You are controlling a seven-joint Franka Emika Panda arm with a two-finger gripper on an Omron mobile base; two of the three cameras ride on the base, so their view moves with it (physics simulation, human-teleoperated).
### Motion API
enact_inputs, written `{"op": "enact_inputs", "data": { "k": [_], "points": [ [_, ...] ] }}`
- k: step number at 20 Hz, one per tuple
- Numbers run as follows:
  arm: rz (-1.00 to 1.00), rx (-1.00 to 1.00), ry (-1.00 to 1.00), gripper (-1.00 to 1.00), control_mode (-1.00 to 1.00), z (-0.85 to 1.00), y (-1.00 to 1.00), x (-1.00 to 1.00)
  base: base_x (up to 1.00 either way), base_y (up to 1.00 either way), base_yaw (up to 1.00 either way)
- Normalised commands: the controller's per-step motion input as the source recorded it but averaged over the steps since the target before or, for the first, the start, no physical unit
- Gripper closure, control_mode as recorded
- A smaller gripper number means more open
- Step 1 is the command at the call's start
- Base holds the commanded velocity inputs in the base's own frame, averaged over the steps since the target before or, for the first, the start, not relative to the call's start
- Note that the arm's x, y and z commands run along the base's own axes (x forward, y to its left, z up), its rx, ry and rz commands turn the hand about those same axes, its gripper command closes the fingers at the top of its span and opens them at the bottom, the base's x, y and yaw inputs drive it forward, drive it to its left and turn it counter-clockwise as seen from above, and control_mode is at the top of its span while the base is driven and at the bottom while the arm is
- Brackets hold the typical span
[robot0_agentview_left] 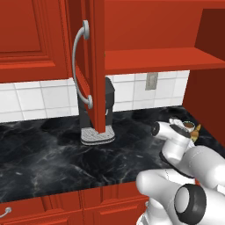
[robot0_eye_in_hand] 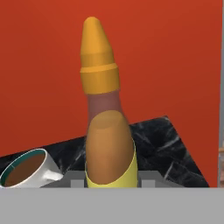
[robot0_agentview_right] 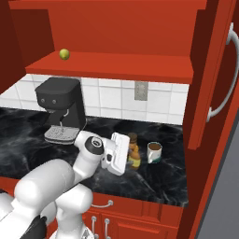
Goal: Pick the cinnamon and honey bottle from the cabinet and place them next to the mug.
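The pincer (robot0_agentview_right: pixel 132 156) was clamped low on the honey bottle (robot0_eye_in_hand: pixel 106 131), upright over the worktop (robot0_agentview_right: pixel 154 179) just beside the mug (robot0_agentview_right: pixel 154 152). It looked light, rigid and probably slick, so gripping its broad lower body seemed safer than its tapering top.

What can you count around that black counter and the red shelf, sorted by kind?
Coffee machine: 1
Mug: 1
Honey bottle: 1, gripped by the pincer
Small green ball: 1, on the shelf
Total: 4
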Motion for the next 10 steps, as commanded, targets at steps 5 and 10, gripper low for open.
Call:
{"op": "enact_inputs", "data": {
  "k": [5, 10],
  "points": [
    [0.00, -0.02, -0.05, 1.00, -1.00, -0.60, 0.16, 0.00, 0.00, 0.00, 0.00],
    [0.00, -0.07, -0.03, 1.00, -1.00, -0.53, 0.18, 0.00, 0.00, 0.00, 0.00]
  ]
}}
